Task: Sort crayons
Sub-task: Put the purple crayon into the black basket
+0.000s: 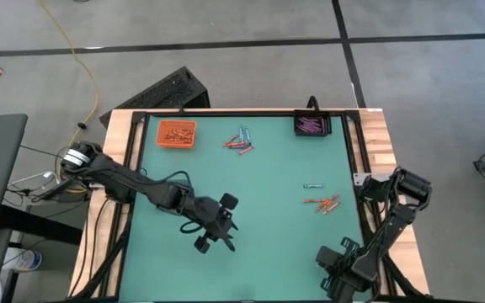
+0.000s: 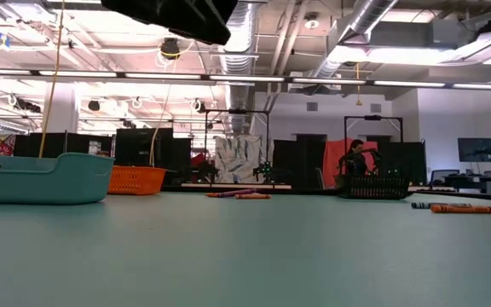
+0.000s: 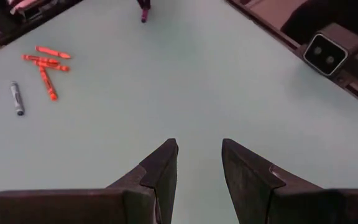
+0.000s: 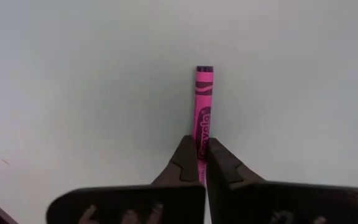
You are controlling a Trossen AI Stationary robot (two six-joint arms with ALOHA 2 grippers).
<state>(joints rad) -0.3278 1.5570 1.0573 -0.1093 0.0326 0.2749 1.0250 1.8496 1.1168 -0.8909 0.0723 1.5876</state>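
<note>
My right gripper (image 4: 197, 144), at the table's near right (image 1: 335, 268), points down and is shut on a pink-purple crayon (image 4: 202, 102). My left gripper (image 3: 197, 163) is open over bare green mat near the table's middle (image 1: 215, 240). Orange-red crayons (image 1: 322, 203) and one blue-grey crayon (image 1: 312, 185) lie loose on the mat at the right. A mixed blue and orange heap (image 1: 241, 141) lies at the far middle. An orange tray (image 1: 176, 133) holds orange crayons, and a black tray (image 1: 312, 125) holds purple ones. My right gripper pinches the crayon's two long sides (image 4: 202, 138) between its fingertips, near its middle; one end is hidden behind the fingers. The fingers come from above and lie across the crayon. The crayon runs level along the mat; whether it is lifted clear I cannot tell.
A black rim (image 1: 375, 135) frames the mat. The low view shows a teal tub (image 2: 41, 177) at the left, beside the orange tray (image 2: 135, 179). A small camera (image 3: 328, 53) sits at the mat's near edge. Bare mat lies between the two arms.
</note>
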